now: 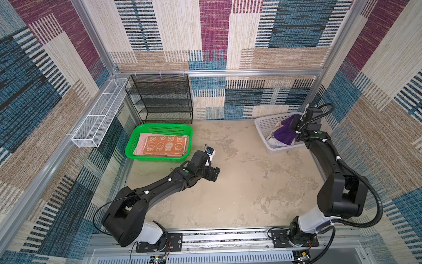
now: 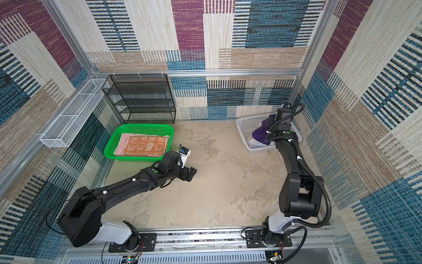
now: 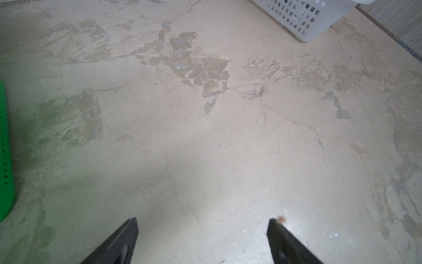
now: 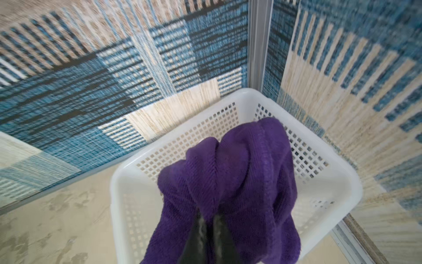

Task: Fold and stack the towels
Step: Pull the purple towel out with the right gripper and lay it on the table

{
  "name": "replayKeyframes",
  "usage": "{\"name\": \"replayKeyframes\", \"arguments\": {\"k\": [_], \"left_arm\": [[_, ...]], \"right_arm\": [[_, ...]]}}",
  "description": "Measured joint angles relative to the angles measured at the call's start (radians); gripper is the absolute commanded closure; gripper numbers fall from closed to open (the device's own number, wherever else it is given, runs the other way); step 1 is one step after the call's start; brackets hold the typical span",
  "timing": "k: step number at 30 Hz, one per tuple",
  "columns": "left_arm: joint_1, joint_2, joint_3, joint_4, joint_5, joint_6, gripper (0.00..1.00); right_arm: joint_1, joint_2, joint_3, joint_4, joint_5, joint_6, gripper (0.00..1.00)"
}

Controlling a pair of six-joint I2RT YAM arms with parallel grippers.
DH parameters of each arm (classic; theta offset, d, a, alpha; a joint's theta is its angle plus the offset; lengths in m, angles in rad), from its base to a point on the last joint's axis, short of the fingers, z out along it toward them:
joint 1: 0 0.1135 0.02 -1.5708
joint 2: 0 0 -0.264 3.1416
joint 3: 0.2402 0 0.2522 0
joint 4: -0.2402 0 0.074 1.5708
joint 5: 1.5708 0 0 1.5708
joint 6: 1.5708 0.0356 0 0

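The lower middle of the right wrist view is filled by the purple towel [image 4: 228,182]: a plain, dark violet terry cloth with a fine ribbed weave and a stitched hem running down one fold. It is bunched into thick rolls and not lying flat. The right gripper [image 4: 208,218] has its two black fingers pinched together on a ridge of this cloth. The cloth drapes down on both sides of them over the white basket [image 4: 123,182], a plastic tub with square holes that stands in the far right corner of the table [image 3: 205,137]. I cannot tell whether the towel's lower end rests on what lies in the basket. In a top view a pale cloth [image 1: 272,140] shows beneath it (its pattern is mostly hidden).

On the far left stands the green basket [image 1: 157,126]. In it the orange towel [image 1: 163,146] is folded into a flat rectangle with rows of white cartoon faces turned up. It lies on the pink towel [image 1: 142,140], whose soft edge shows along the left and far sides.

The left gripper [image 3: 203,221] has its jaws spread wide with nothing between them. It is over bare, mottled beige table near the green basket's near right corner.
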Motion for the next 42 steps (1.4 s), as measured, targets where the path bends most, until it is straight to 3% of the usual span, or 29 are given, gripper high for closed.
{"name": "replayKeyframes", "arguments": {"k": [9,18,26,33,42], "left_arm": [[0.000,0.024,0.015,0.018,0.003,0.000,0.10],[0.000,0.029,0.037,0.043,-0.027,-0.009,0.11],[0.000,0.036,0.050,0.050,-0.026,-0.023,0.11],[0.000,0.037,0.051,0.049,-0.022,-0.042,0.12],[0.000,0.024,0.051,0.018,0.001,-0.060,0.14]], "right_arm": [[0.028,-0.134,-0.063,0.028,-0.152,-0.011,1.00],[0.276,-0.230,-0.209,0.021,-0.197,-0.026,1.00],[0.467,-0.226,-0.420,0.039,-0.232,0.019,1.00],[0.552,-0.114,-0.514,0.072,-0.242,0.075,0.78],[0.566,-0.092,-0.561,0.113,-0.243,0.101,0.26]]}}
